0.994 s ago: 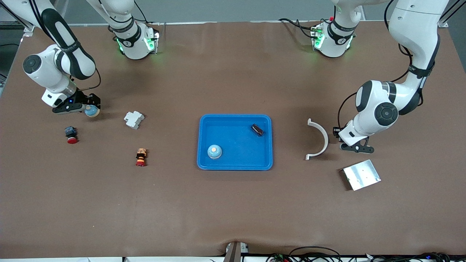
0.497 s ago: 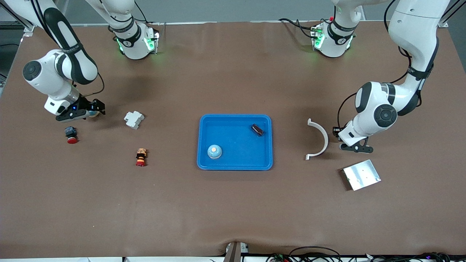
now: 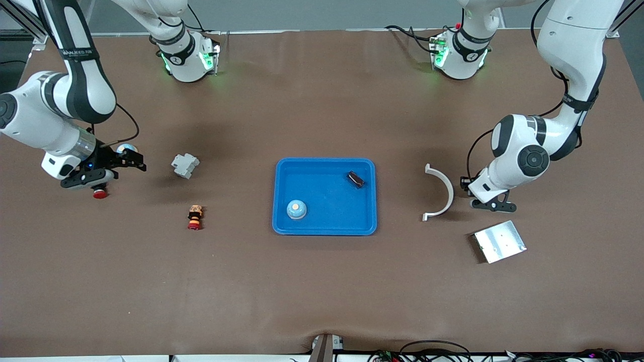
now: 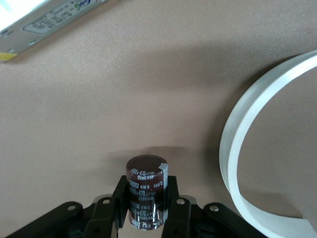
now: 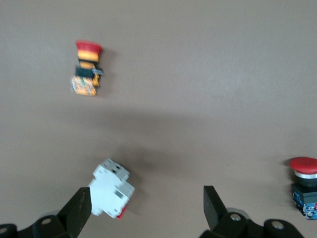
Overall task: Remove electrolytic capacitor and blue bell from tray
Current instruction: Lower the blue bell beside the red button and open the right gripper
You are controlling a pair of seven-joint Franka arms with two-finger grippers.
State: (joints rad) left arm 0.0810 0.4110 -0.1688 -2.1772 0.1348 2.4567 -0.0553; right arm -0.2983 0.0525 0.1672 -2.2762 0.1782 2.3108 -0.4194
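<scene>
My left gripper (image 3: 492, 204) is low over the table beside a white curved piece (image 3: 440, 191). It is shut on a dark brown capacitor (image 4: 146, 173), which stands upright between the fingers (image 4: 118, 198). My right gripper (image 3: 132, 162) is open and empty, up over the table near the right arm's end. A blue-and-white bell (image 3: 126, 148) stands free on the table just beside it. A blue tray (image 3: 324, 229) at mid-table holds a second bell (image 3: 297, 209) and a second dark capacitor (image 3: 355, 179).
A white breaker block (image 3: 184, 165) lies beside the right gripper and shows in its wrist view (image 5: 111, 188). A red push button (image 3: 99, 193) sits partly under that gripper. An orange-and-red button (image 3: 194, 217) lies nearer the camera. A metal plate (image 3: 499, 241) lies near the left gripper.
My right gripper has left the bell, lifted and moved toward the right arm's end of the table. The bell now stands alone. The left arm has hardly moved.
</scene>
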